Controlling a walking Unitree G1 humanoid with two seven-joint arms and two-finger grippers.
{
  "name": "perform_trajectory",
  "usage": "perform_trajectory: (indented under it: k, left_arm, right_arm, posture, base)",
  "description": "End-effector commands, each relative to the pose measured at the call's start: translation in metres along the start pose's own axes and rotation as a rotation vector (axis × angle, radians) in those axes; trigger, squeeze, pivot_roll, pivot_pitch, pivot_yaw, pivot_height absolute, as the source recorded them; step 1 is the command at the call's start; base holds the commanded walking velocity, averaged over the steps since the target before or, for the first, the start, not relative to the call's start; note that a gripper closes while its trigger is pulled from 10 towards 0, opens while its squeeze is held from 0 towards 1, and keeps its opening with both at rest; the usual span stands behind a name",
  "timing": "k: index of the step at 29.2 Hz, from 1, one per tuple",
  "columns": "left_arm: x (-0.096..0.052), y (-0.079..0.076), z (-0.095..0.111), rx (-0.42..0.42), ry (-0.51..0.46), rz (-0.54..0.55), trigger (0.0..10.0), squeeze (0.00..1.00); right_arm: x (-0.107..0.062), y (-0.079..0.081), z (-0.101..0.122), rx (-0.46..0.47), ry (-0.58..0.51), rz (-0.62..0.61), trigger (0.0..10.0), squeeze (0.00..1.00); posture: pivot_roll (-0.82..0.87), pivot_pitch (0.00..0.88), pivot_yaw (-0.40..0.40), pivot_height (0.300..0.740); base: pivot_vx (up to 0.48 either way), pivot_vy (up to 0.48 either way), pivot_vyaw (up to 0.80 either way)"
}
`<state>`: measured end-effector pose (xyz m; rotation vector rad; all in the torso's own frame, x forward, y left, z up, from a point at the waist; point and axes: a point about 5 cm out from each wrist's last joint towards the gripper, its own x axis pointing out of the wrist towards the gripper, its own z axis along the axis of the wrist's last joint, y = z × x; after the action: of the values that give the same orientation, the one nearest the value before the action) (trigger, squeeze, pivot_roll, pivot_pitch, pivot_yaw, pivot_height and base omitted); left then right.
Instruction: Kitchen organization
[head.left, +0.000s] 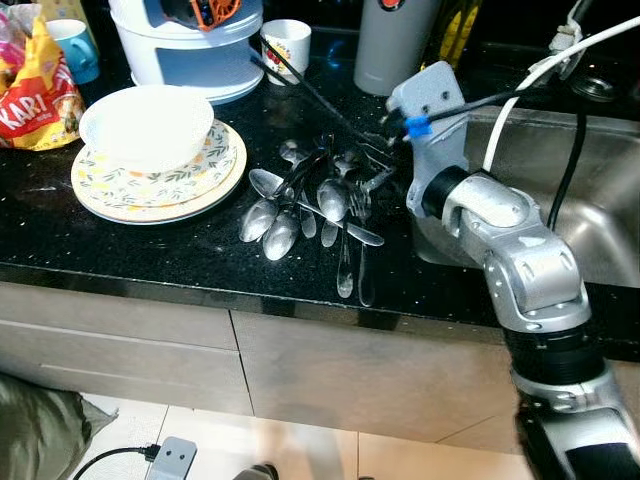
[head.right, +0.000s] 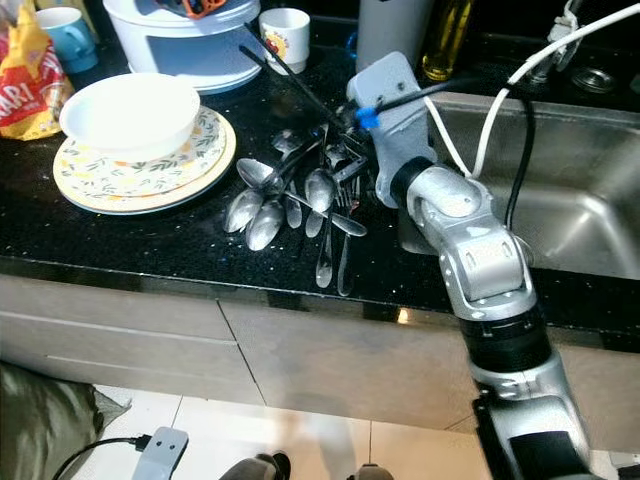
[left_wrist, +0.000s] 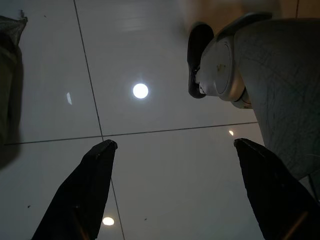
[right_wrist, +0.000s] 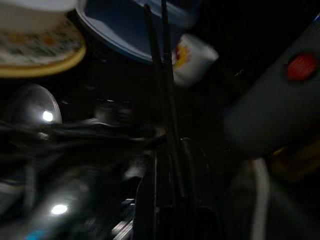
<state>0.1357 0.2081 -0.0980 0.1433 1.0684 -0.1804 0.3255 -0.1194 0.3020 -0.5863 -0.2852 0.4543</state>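
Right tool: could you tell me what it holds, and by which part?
Thin black chopsticks appear held: the right tool, over the cutlery pile, has its fingers together, the chopsticks between.

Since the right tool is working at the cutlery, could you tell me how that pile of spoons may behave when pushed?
The spoons look like polished metal on a glossy black counter, so they would probably slide easily. They lie crossed and overlapping, so nudging one likely drags its neighbours. Their thin flat handles may be awkward to pinch.

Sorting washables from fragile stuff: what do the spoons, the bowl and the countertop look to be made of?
The pile of shiny silver spoons and forks looks like polished steel, with mirror-like glints. The plain white bowl seems glazed ceramic, smooth and glossy, though hard plastic is possible. The black speckled countertop looks like polished stone.
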Motion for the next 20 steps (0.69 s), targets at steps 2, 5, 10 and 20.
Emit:
perform_trajectory:
  k: [2,5,10,20]
  left_arm:
    - [0.0,-0.006,-0.008,0.004,0.032,-0.023,10.0,0.0]
    - [0.0,-0.006,-0.008,0.004,0.032,-0.023,10.0,0.0]
    - [0.0,-0.007,-0.007,0.002,0.027,-0.024,10.0,0.0]
    - [0.0,-0.007,-0.006,-0.003,0.022,-0.025,10.0,0.0]
  right_arm:
    - [0.001,0.002,0.0,-0.071,-0.011,-0.007,0.0,0.0]
    - [0.0,-0.002,-0.002,-0.114,-0.004,-0.025,0.0,0.0]
    - [0.0,-0.006,-0.003,-0.109,-0.057,-0.046,0.0,0.0]
    - [-0.01,-0.017,-0.001,0.245,-0.232,-0.053,0.0,0.0]
  posture:
    - [0.03,0.134,-0.023,0.74]
    - [0.03,0.133,-0.023,0.74]
    - [0.03,0.128,-0.03,0.74]
    - [0.03,0.117,-0.035,0.74]
  base:
    - [0.0,0.0,0.0]
    - [0.0,0.0,0.0]
    - [0.0,0.0,0.0]
    - [0.0,0.0,0.0]
